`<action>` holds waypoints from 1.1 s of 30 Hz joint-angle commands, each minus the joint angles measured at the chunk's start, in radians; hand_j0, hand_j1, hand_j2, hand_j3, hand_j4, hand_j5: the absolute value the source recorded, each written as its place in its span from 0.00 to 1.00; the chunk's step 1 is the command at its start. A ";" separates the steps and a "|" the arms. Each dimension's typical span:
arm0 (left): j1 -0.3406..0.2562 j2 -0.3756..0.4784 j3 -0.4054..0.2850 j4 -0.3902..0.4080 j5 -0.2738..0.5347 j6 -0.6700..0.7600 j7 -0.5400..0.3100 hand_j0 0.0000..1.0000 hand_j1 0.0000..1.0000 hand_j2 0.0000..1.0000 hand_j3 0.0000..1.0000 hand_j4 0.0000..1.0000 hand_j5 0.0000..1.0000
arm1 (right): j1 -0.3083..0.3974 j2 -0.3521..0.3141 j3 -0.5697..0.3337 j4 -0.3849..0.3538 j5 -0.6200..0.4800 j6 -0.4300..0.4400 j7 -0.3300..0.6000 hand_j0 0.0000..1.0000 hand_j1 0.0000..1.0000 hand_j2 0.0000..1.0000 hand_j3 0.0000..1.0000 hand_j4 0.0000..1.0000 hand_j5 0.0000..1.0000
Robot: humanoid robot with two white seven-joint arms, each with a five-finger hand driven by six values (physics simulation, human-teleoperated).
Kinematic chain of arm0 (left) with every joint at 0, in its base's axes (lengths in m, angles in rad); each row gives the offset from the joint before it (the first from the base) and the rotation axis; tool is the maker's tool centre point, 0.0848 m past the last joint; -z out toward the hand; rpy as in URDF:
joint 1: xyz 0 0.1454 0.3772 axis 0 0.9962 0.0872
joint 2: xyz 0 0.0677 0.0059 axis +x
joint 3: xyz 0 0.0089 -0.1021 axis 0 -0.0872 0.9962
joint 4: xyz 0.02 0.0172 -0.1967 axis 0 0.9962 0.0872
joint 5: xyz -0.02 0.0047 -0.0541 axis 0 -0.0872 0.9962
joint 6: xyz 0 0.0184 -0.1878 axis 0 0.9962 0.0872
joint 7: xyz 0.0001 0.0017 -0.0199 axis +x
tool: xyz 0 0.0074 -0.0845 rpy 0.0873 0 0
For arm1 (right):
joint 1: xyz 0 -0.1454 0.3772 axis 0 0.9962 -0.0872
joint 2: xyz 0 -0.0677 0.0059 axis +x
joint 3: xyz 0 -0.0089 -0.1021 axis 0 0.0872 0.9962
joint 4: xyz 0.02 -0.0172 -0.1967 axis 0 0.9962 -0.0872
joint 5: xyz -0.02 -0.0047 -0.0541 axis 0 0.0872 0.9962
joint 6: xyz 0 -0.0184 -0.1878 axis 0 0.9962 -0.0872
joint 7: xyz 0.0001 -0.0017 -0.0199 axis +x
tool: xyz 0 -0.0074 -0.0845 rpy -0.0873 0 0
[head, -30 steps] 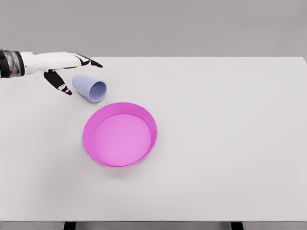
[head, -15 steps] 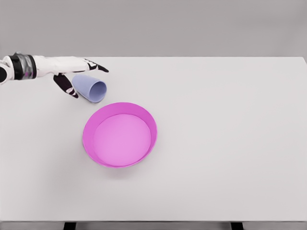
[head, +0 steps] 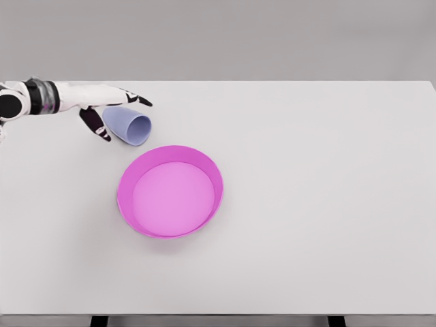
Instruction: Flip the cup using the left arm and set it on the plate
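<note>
A pale blue cup [head: 127, 125] lies on its side on the white table, its mouth facing right and toward me. Just below and right of it sits the magenta plate [head: 169, 191], a shallow round dish with a raised rim. My left hand [head: 114, 109] reaches in from the left edge and straddles the cup's closed end: the fingers [head: 136, 97] stretch over the far side, the thumb [head: 95, 125] hangs on the near left side. The fingers are spread, not closed on the cup. The right arm is out of view.
The white table [head: 327, 204] stretches wide to the right and front of the plate. Its far edge runs just behind my left hand.
My left hand slid right toward the cup until its fingers and thumb bracket the cup's base, then kept edging right at the wrist as the fingertips drew back slightly. The cup and the plate stayed put.
</note>
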 commanded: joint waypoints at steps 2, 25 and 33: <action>0.000 -0.016 0.001 0.012 -0.001 0.003 0.000 1.00 1.00 1.00 1.00 1.00 1.00 | 0.000 0.000 0.000 0.000 0.000 0.000 0.000 1.00 1.00 1.00 1.00 1.00 1.00; 0.000 -0.020 0.000 0.015 -0.027 0.003 0.000 1.00 1.00 1.00 1.00 1.00 1.00 | 0.000 0.000 0.000 0.000 0.000 0.000 0.000 1.00 1.00 1.00 1.00 1.00 1.00; 0.005 -0.026 -0.002 0.015 -0.028 0.003 0.000 1.00 1.00 1.00 1.00 1.00 1.00 | 0.000 0.000 0.000 0.000 0.000 0.000 0.000 1.00 1.00 1.00 1.00 1.00 1.00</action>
